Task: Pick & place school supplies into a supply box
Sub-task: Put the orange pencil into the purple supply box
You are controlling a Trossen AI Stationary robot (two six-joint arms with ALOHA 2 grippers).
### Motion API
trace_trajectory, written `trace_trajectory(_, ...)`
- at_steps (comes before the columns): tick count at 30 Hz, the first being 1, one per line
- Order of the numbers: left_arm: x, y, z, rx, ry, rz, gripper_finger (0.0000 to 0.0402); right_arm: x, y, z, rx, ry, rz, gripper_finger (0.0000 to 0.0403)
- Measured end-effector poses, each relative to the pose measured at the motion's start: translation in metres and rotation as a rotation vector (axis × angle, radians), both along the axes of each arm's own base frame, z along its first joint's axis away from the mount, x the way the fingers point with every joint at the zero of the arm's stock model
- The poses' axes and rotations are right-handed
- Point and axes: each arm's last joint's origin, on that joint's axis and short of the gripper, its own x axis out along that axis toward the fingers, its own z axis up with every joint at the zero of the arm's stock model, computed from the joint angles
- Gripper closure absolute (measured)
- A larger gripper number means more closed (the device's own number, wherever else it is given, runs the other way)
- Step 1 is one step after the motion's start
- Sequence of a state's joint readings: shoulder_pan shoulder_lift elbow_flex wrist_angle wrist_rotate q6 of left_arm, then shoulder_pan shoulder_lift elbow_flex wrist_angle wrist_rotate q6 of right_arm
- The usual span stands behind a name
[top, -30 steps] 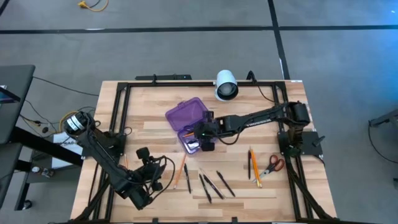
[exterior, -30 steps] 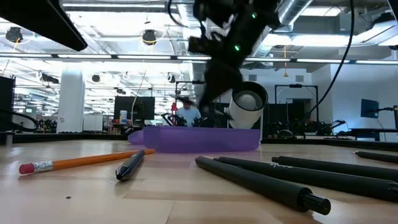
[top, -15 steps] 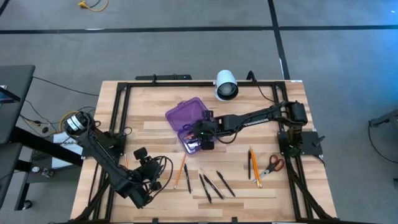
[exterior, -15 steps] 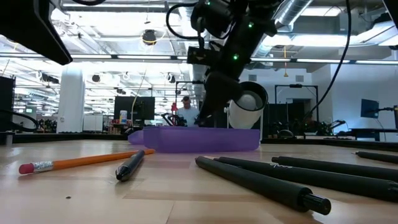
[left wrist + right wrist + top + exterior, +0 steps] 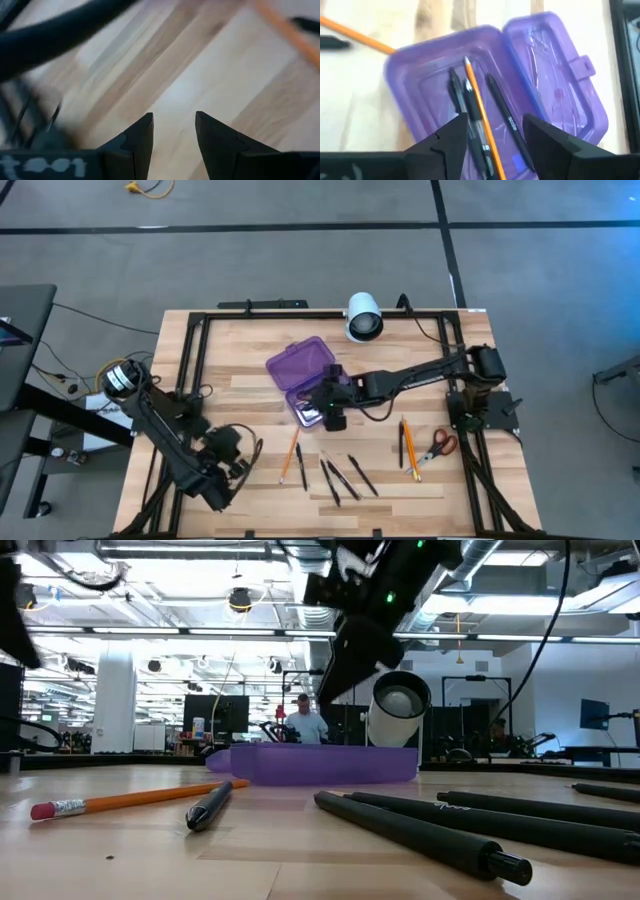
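Your right claw hangs with fingers spread, empty, above the box.
A pencil and pens lie inside, just beneath; your left claw moves away left, parted.

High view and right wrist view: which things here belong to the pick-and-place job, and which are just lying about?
Job:
- purple supply box, lid open
- pens and pencil already inside
- pens and pencil on the table
- pencils and scissors
- right gripper, open, empty
- left gripper, open

Lying about:
- white lamp
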State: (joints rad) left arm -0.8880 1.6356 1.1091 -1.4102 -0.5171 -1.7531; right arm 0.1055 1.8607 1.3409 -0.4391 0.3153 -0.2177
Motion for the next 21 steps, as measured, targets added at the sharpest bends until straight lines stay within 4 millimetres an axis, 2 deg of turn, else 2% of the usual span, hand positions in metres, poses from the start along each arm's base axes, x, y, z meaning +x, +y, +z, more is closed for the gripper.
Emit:
trace_trajectory(4,-0.016,-0.003,0.001,-0.062,0.032,0.233,0.0263,-0.003,0.008,0.006,0.001,-0.011,0.023,0.0225)
trace_trajectory(8,-0.024,-0.011,0.000,-0.134,0.053,0.364,0.0263,-0.004,0.015,0.007,-0.006,-0.009,0.049,0.0231)
trace_trajectory(12,-0.023,-0.016,-0.003,-0.191,0.043,0.370,0.0263,-0.005,0.020,0.007,-0.013,-0.009,0.073,0.0235)
trace_trajectory(16,-0.022,-0.017,-0.009,-0.141,0.056,0.354,0.0263,-0.004,0.024,0.008,-0.013,-0.020,0.083,0.0237)
trace_trajectory(21,-0.028,-0.020,-0.035,-0.103,0.095,0.290,0.0263,-0.004,0.035,0.009,-0.007,-0.025,0.181,0.0235)
